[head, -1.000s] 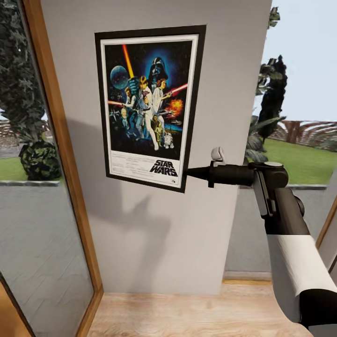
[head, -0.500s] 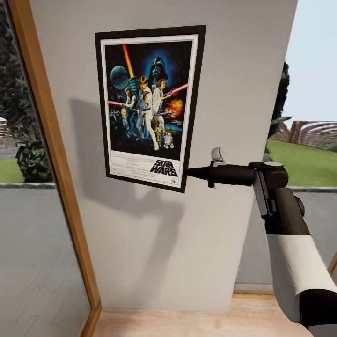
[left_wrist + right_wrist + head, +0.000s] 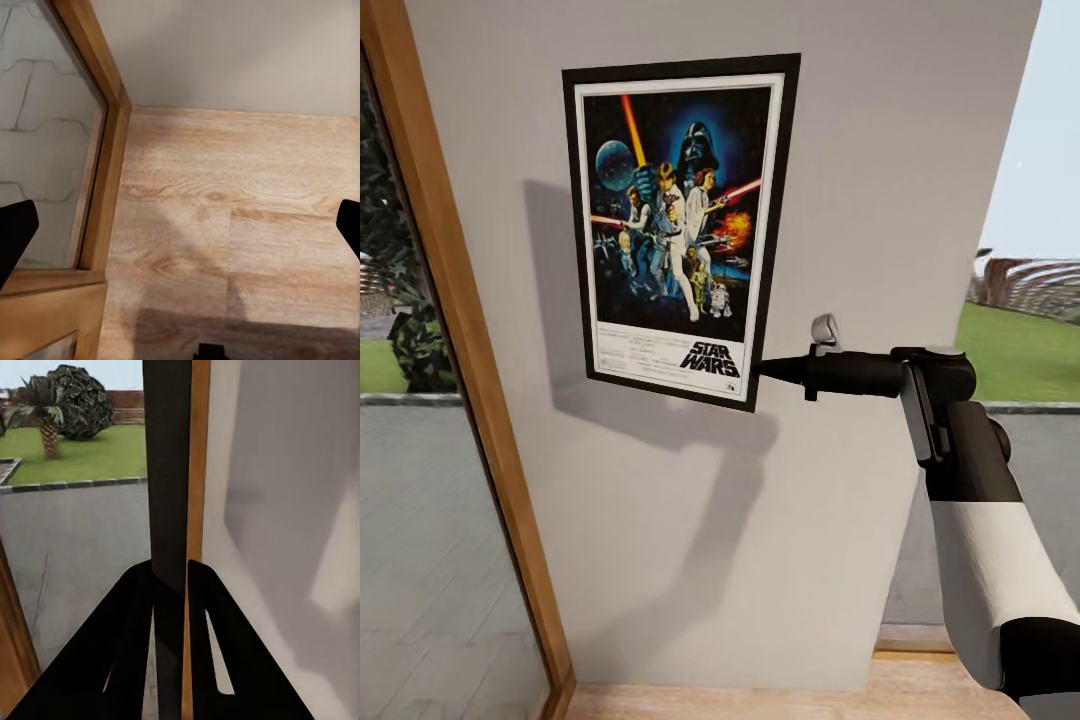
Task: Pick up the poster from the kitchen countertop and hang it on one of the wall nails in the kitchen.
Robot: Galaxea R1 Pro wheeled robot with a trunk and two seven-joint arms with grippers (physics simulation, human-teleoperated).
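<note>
Pinching the poster [image 3: 678, 225] edge, right tool [image 3: 762, 369] before light-grey wall [image 3: 880, 200], wooden floor [image 3: 240, 225].

Holds the poster [image 3: 678, 228] up against a light-grey wall [image 3: 840, 180], right gripper [image 3: 768, 369] closed on the lower right corner of its black frame. Reaches in from the lower right on a black-and-white right arm [image 3: 985, 530]. Hangs slightly tilted, bottom edge slanting down toward the gripper. Casts a shadow on the wall below and to its left. Runs beside a wooden door frame [image 3: 470, 370] at the wall's left edge, with glass, a bush [image 3: 420, 345] and lawn [image 3: 1015, 350] beyond. Meets a wooden floor [image 3: 760, 700] at the wall's foot.
</note>
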